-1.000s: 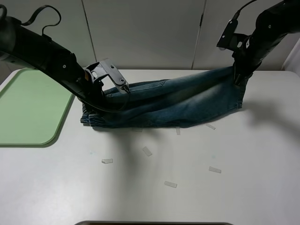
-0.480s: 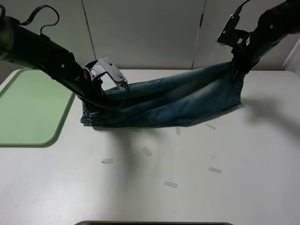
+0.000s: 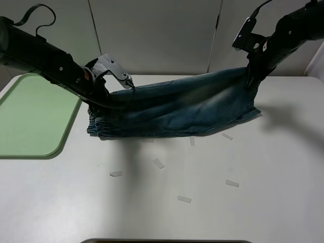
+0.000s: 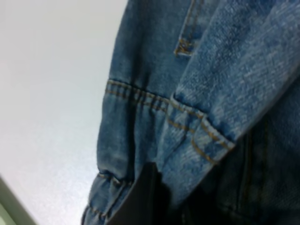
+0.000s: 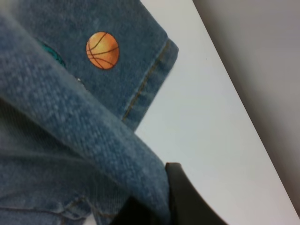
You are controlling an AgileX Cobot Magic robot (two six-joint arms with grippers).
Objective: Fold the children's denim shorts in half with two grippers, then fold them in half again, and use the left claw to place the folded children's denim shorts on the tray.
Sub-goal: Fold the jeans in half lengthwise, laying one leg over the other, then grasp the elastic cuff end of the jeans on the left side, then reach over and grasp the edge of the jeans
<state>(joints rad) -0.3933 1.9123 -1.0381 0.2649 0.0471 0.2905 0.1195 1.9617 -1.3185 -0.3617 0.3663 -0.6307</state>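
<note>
The children's denim shorts [image 3: 187,111] hang stretched across the back of the white table, their lower edge and the gathered waistband [image 3: 98,129] resting on it. My left gripper [image 3: 104,98] is shut on the waistband end, with the cloth bunched over its black finger [image 4: 140,201]. My right gripper [image 3: 251,80] is shut on the leg end and holds it above the table. Denim drapes over that gripper's finger [image 5: 187,197], near an orange basketball embroidery [image 5: 102,50]. The pale-green tray [image 3: 30,116] lies at the table's left edge, beside the left arm.
Several small white tape strips [image 3: 184,199] lie on the table in front of the shorts. White cabinet panels stand behind the table. A dark edge [image 3: 167,241] shows at the front of the exterior view.
Both grippers have lifted their ends of the shorts. The upper edge now hangs higher and tauter, and the left wrist has drawn up and back to the left.
</note>
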